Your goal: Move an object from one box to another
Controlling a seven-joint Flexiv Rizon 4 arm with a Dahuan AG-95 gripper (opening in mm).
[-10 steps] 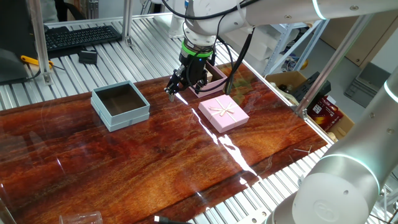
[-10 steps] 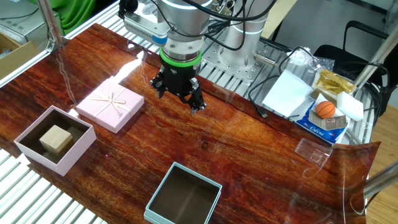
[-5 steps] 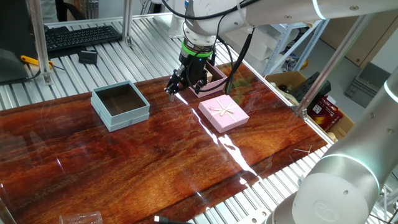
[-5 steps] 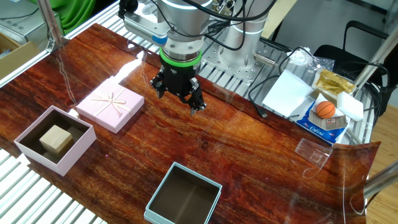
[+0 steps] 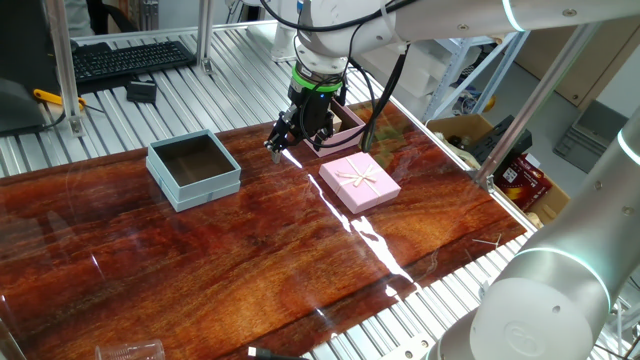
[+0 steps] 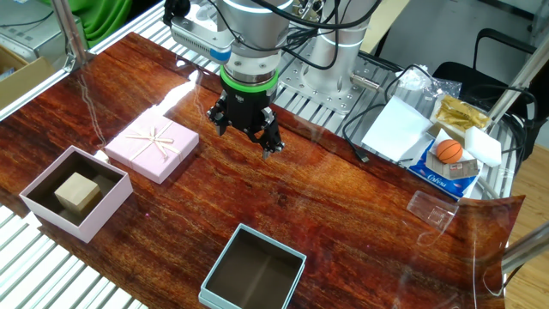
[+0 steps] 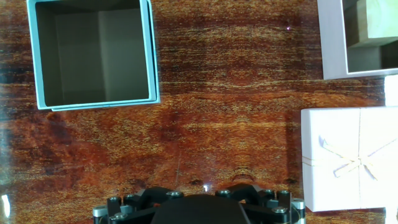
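The table (image 5: 230, 250) has a glossy red-brown wood-grain top that shows bright glare streaks. It rests on a ribbed aluminium bench (image 5: 130, 115) with upright metal posts (image 5: 63, 60). Beyond the far edge in one fixed view lie a black keyboard (image 5: 130, 57) and a yellow-handled tool (image 5: 55, 99). A cardboard box (image 5: 470, 130) stands beside the table. In the other fixed view, a green cloth (image 6: 111, 17), a black chair (image 6: 506, 47), white papers (image 6: 396, 127) and an orange ball (image 6: 449, 151) are visible.
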